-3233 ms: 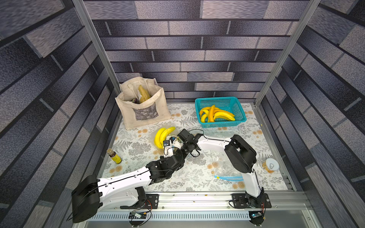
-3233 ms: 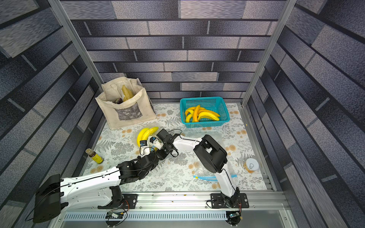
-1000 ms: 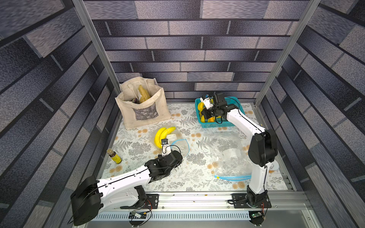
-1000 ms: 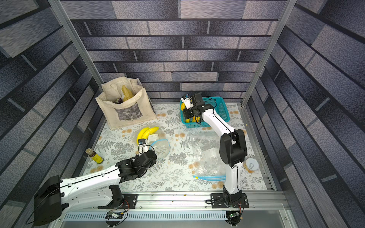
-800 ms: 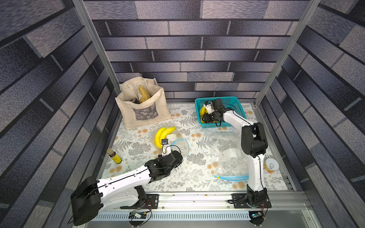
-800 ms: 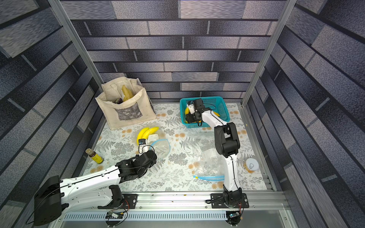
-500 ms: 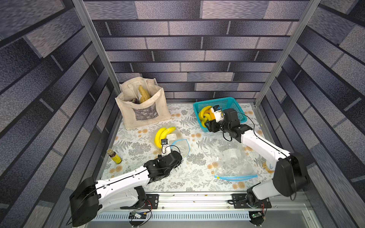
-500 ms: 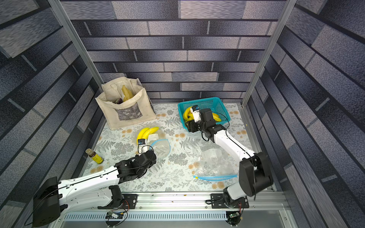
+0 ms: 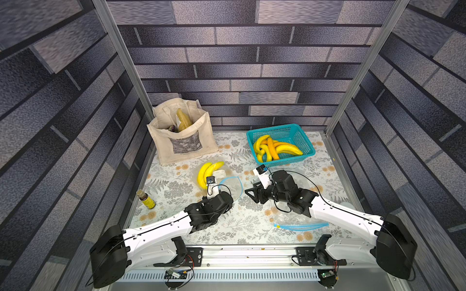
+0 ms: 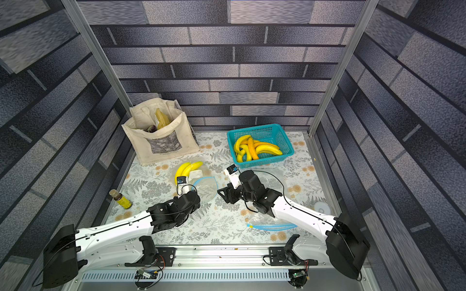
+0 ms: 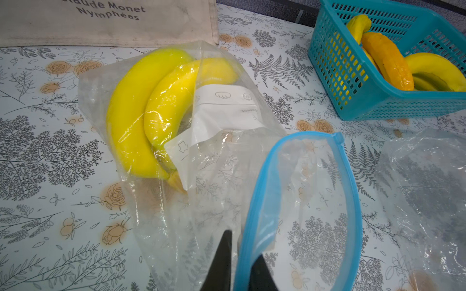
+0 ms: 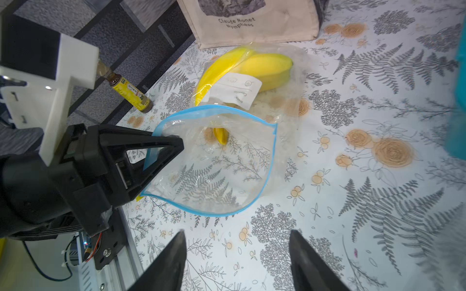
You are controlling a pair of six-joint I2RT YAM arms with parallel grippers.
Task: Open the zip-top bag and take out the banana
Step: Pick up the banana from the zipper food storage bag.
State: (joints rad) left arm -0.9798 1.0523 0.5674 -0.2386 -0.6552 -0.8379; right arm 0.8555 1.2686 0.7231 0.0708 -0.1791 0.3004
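Left gripper [image 11: 241, 245] pinches the blue zip rim of the clear plastic zip-top bag [image 12: 209, 176], mouth agape; right gripper [image 12: 236, 233] spread wide, empty, facing it. Reach low through the mouth to the curved yellow bananas [image 11: 131, 113] at bag's far end, avoid film.

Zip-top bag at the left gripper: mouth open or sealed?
Open. The zip-top bag has its blue rim bowed into a wide loop, the left gripper pinching one side; bananas inside.

The right gripper [image 9: 249, 196] has been withdrawn from over the teal basket [image 9: 290, 159] to a place in front of it, above the counter [image 9: 242, 221], and its fingers [image 12: 176, 252] have been parted, nothing held between them.
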